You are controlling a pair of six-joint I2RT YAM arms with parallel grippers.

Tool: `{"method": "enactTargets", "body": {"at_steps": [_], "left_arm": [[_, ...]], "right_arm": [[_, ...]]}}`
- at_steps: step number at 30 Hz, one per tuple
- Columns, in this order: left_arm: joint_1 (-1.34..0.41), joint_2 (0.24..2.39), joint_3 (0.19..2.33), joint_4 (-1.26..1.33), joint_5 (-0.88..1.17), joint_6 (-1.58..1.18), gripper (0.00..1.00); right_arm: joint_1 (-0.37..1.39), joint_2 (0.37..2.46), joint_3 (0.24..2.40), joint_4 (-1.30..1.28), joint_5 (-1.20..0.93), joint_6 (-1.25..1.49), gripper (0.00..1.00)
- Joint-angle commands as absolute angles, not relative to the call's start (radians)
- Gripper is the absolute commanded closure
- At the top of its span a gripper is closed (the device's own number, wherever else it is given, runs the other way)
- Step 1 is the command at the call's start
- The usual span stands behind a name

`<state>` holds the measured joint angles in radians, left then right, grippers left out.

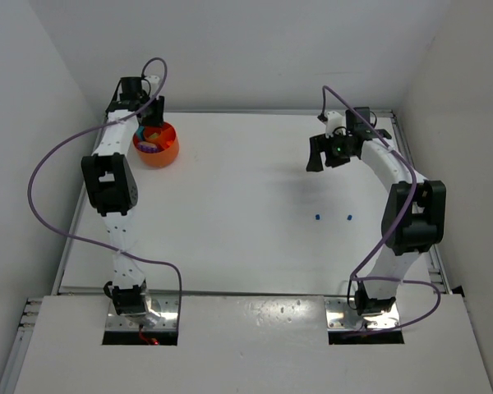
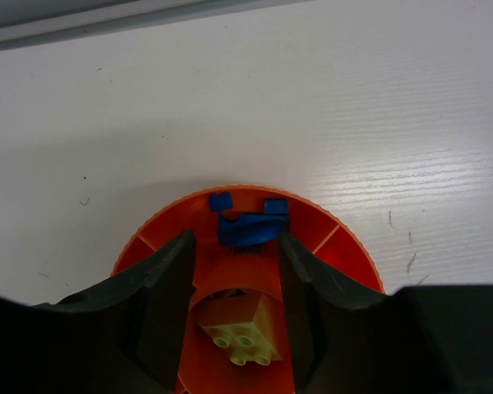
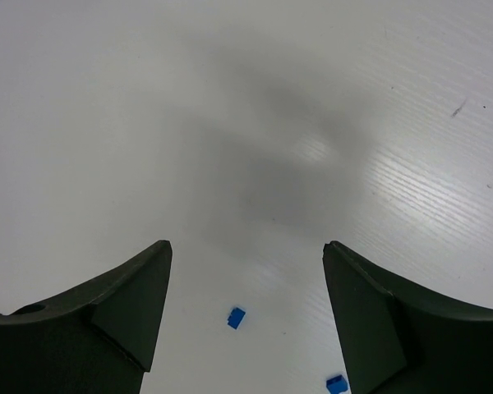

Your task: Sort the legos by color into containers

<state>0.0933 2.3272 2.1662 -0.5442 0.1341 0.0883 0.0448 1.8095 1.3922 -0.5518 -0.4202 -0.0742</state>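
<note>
The container, a round orange bowl [image 1: 158, 148] [image 2: 345, 240], stands at the far left of the table. My left gripper [image 1: 150, 123] [image 2: 234, 238] hangs right over it, fingers apart, and I see nothing pinched between them. Inside the bowl lie a blue lego [image 2: 248, 231], two tiny blue bits [image 2: 221, 201] [image 2: 275, 206] and a lime green lego [image 2: 242, 332]. Two tiny blue legos [image 1: 319, 217] [image 1: 347, 218] lie on the table at the right [image 3: 236, 318] [image 3: 337, 383]. My right gripper [image 1: 323, 160] [image 3: 246, 244] hovers open and empty above the table, beyond them.
White walls close the table at the back and both sides. A raised rail [image 2: 148, 20] runs along the far edge just behind the bowl. Purple cables loop off both arms.
</note>
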Motion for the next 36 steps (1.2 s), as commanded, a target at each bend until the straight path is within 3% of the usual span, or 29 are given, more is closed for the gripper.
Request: {"method": "enactTargets", "body": {"at_steps": [1, 3, 6, 11, 14, 17, 22, 26, 36], "left_arm": [[0.107, 2.292, 2.195, -0.526, 0.15, 0.077, 0.5], [0.107, 2.269, 2.195, -0.516, 0.159, 0.077, 0.5], [0.107, 2.231, 2.213, -0.497, 0.233, 0.066, 0.48], [0.069, 2.119, 2.192, -0.497, 0.417, 0.147, 0.27], [-0.02, 2.054, 2.105, -0.497, 0.381, 0.254, 0.26], [-0.144, 1.964, 1.976, -0.497, 0.331, 0.388, 0.25], [-0.215, 1.954, 1.937, -0.527, 0.38, 0.422, 0.25], [-0.235, 1.982, 2.006, -0.646, 0.497, 0.506, 0.22], [-0.235, 1.993, 2.006, -0.664, 0.54, 0.465, 0.21]], "right_arm": [[0.049, 1.801, 1.417, -0.531, -0.413, -0.098, 0.25], [0.049, 1.792, 1.417, -0.54, -0.394, -0.121, 0.25], [0.025, 1.772, 1.391, -0.584, -0.358, -0.19, 0.33], [-0.006, 1.707, 1.257, -0.684, -0.27, -0.376, 0.48], [-0.026, 1.649, 1.159, -0.704, -0.201, -0.454, 0.57], [-0.037, 1.595, 1.062, -0.741, -0.187, -0.544, 0.57], [-0.037, 1.574, 1.023, -0.75, -0.169, -0.675, 0.54], [-0.048, 1.653, 1.043, -0.779, -0.178, -0.819, 0.53], [-0.048, 1.893, 1.21, -0.844, -0.137, -0.887, 0.53]]}}
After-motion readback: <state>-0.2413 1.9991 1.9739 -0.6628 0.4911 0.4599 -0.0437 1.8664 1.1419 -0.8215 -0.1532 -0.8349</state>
